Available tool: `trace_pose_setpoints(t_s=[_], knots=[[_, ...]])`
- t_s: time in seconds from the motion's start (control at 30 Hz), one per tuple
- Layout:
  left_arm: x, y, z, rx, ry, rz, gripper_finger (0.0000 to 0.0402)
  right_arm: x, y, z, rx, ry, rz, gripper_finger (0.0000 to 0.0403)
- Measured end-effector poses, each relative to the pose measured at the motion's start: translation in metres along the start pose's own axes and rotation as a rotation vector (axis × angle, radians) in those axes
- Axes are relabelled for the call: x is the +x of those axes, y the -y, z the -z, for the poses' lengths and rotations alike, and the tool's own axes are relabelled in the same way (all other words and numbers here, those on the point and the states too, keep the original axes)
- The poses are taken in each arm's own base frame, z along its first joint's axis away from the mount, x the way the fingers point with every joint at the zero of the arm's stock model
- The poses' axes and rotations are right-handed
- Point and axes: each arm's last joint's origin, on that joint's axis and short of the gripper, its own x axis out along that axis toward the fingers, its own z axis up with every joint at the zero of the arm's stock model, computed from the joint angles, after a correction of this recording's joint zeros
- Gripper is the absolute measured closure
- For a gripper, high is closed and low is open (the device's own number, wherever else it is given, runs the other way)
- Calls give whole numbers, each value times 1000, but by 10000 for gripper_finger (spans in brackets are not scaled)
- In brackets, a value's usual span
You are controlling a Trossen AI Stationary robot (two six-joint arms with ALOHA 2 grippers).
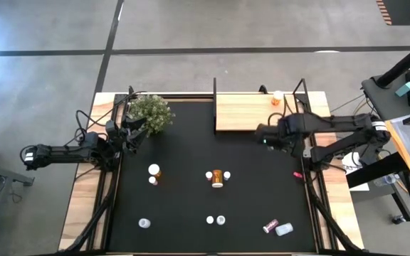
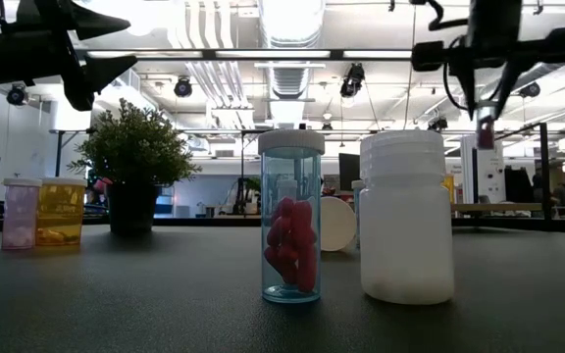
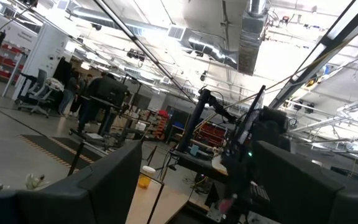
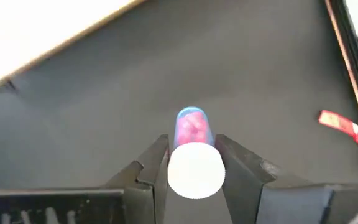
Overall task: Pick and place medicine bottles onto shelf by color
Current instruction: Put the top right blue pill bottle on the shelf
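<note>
Meanwhile right end effector [image 4: 191, 167] clamped on blue bottle [image 4: 192, 160], left end effector [image 1: 135, 128] released

Twelve bottles [image 1: 217, 177], one shelf [image 1: 244, 112], one plant [image 1: 150, 112]

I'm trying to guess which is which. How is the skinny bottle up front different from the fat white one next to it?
The skinny bottle is see-through, so its pink pills show; the fat white bottle hides whatever is inside. The skinny bottle is narrower, the fat white bottle much wider. The skinny bottle's cap sticks out a little past its sides, while the fat white bottle's ridged lid is no wider than its body. Both stand upright on the dark table and have white tops.
</note>
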Motion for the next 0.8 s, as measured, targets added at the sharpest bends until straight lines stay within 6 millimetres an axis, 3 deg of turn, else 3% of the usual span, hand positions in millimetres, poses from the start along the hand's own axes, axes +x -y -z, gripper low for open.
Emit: trace_pose_setpoints(t_s=[0.53, 0.8], knots=[[0, 0, 0, 0, 0, 0, 107, 24, -73, -94, 173, 66, 88, 298], [0, 0, 0, 0, 0, 0, 107, 53, -89, -124, 377, 74, 67, 297]])
